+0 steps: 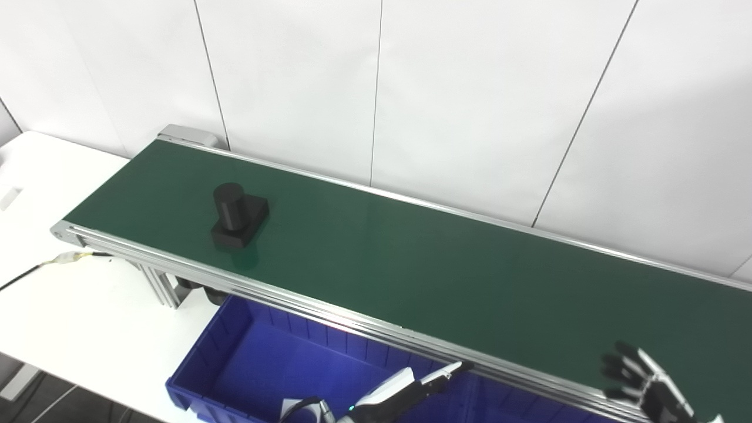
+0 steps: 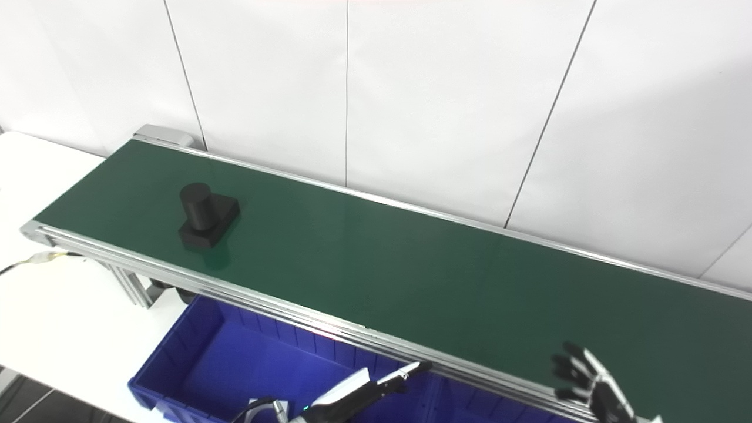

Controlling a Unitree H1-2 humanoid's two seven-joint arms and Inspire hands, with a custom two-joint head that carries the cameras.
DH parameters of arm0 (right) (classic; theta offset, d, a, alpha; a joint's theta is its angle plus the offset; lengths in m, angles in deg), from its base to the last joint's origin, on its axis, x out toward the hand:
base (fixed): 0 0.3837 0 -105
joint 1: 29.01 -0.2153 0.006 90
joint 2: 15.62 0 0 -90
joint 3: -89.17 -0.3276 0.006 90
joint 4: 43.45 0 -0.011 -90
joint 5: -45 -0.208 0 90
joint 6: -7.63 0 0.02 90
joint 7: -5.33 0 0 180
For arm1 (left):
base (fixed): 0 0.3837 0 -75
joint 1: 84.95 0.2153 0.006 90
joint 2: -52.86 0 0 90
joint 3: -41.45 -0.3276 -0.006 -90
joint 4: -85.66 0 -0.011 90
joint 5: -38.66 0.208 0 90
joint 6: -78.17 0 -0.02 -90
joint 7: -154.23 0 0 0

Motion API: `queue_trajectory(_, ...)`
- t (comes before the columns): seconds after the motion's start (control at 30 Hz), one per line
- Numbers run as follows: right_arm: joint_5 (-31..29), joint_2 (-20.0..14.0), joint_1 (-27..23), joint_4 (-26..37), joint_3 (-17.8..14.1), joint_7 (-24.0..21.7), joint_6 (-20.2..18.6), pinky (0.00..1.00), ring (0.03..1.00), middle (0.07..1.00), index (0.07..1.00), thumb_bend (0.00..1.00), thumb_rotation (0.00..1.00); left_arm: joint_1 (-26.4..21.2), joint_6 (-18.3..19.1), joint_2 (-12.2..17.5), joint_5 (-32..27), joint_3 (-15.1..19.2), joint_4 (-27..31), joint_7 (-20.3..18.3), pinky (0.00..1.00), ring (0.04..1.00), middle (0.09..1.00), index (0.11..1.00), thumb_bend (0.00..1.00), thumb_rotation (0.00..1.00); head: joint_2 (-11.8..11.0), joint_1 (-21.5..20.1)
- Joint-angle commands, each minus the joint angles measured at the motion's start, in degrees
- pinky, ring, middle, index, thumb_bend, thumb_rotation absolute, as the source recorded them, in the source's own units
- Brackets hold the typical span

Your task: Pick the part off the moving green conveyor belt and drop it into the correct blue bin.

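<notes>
It looks like a lab or factory test cell: a long green aluminium-framed conveyor belt (image 1: 411, 270), a blue plastic parts bin (image 1: 247, 364), plain white panelled walls (image 1: 470, 88).

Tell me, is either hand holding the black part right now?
No, the black part sits alone on the green belt, far from both hands.

Behind everything you have a white panelled wall (image 1: 470, 88), split by thin dark seams that run slightly slanted from top to bottom. At lower left sits a white bench (image 1: 64, 305), brightly and evenly lit, with a cable and its pale connector (image 1: 69, 257) lying on it. A strip of dark floor (image 1: 41, 399) shows below its edge.
</notes>
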Motion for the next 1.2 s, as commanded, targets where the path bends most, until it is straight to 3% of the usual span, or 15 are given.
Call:
queue_trajectory(0.0, -1.17, -0.82, -0.97, 1.93, -0.76, -0.2, 0.35, 0.67, 0.794, 0.837, 0.89, 1.0, 0.36, -1.12, -1.61, -0.76, -0.06, -0.18, 1.36, 1.12, 0.88, 0.979, 1.0, 1.0, 0.92, 0.48, 0.07, 0.03)
queue_trajectory(0.37, -2.03, -1.79, -5.32, 1.38, -1.61, -0.66, -1.92, 0.71, 0.825, 0.85, 0.891, 1.0, 0.39, -1.28, -1.12, -1.12, -0.77, -0.21, 0.93, 0.77, 0.91, 0.995, 1.0, 1.0, 0.92, 0.45, 0.11, 0.6)
queue_trajectory(0.6, -2.5, -2.91, -9.03, 1.0, -1.33, -2.01, -7.4, 0.75, 0.847, 0.863, 0.889, 1.0, 0.22, -1.51, -0.87, -1.32, -0.09, -0.05, 0.83, 1.17, 0.88, 0.977, 1.0, 1.0, 0.92, 0.46, 0.02, 0.5)
queue_trajectory(0.9, -2.64, -2.87, -12.99, 0.37, -1.09, -2.66, -11.32, 0.79, 0.867, 0.876, 0.892, 1.0, 0.16, -2.38, -1.77, -1.32, -0.14, 0.09, -0.77, 1.46, 0.85, 0.965, 1.0, 1.0, 0.92, 0.47, -0.49, 0.59)
queue_trajectory(1.0, 1.77, -3.2, -14.4, 0.6, -0.47, -1.91, -11.72, 0.74, 0.825, 0.852, 0.882, 1.0, 0.26, -2.71, -1.73, -1.35, -0.21, 0.07, -1.2, 1.38, 0.85, 0.963, 1.0, 1.0, 0.92, 0.46, -0.58, 0.52)
queue_trajectory(1.17, 4.86, -2.77, -16.16, -1.38, 0.24, -1.53, -9.43, 0.7, 0.799, 0.84, 0.877, 1.0, 0.26, -3.03, -1.4, -1.64, -0.07, 0.03, -1.54, 1.5, 0.85, 0.967, 1.0, 1.0, 0.93, 0.46, -0.84, 0.44)
